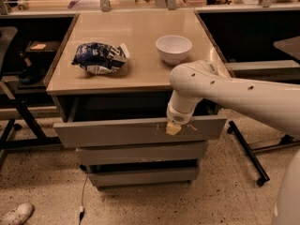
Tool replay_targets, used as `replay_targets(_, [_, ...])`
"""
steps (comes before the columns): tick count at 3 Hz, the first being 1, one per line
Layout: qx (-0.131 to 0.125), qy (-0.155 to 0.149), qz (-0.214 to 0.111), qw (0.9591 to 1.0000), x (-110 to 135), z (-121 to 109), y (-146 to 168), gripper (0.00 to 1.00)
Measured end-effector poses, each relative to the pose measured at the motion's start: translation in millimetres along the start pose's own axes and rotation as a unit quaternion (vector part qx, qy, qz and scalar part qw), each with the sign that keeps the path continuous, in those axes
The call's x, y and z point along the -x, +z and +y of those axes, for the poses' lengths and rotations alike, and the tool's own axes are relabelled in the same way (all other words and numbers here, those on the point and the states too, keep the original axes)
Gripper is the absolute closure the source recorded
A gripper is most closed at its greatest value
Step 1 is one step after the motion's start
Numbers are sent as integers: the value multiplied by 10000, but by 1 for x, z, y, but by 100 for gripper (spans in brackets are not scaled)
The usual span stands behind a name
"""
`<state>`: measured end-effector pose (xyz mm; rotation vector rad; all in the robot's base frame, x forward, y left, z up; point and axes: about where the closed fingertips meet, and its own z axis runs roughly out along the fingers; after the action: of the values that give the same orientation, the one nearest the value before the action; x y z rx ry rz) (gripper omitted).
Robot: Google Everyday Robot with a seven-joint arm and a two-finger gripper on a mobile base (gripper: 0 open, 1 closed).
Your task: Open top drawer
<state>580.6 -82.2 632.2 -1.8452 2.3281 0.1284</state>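
The top drawer (117, 133), partly out beneath the desk (140, 41), is being touched right of centre on its front by the hand (173, 128), whose grip cannot be told.

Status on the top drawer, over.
Gripper on top drawer front, right of centre. Drawer partly out. No obstacle seen in its path.
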Motion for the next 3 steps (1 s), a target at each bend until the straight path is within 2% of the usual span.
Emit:
replay_targets(1, [0, 0, 0, 10000, 1, 0, -8, 100])
replay_targets(2, [25, 135, -88, 9999, 0, 9, -13, 100])
replay_targets(3, [89, 335, -111, 9993, -12, 25, -15, 100])
